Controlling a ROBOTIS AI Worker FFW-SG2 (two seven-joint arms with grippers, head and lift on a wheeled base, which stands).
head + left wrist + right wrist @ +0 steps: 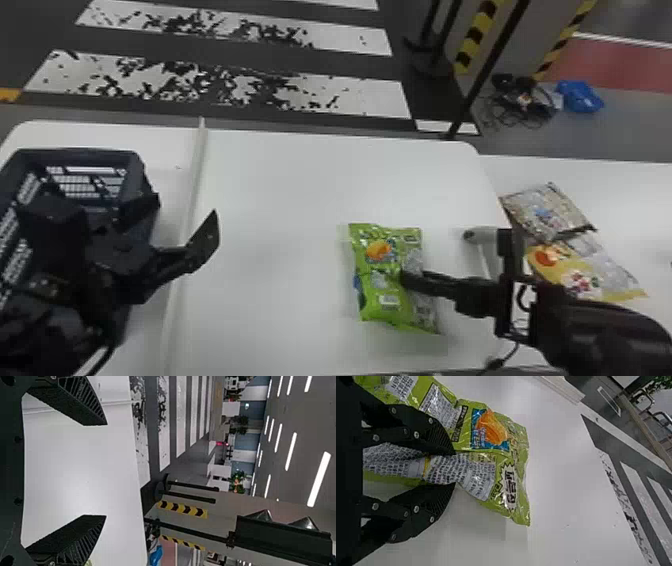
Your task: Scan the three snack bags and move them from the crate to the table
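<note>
In the head view my right gripper (409, 280) is shut on the right part of the green snack bag (376, 280), over the right half of the white table (270, 200). From the right wrist view, my right gripper (455, 468) pinches a fold in the printed back of the green bag (516, 445). My left gripper (186, 209) stands open beside the dark crate (100, 153) at the left; in the left wrist view the left gripper (106, 470) has nothing between its fingers. Two more snack bags, one brownish-silver (547, 212) and one yellow (567, 272), lie at the right, partly overlapping.
A grey-white device (482, 234) is at the table's right side, just behind the right gripper. A raised white strip (192, 185) runs across the tabletop between crate and green bag. A black pole (487, 75) rises beyond the table's far right corner.
</note>
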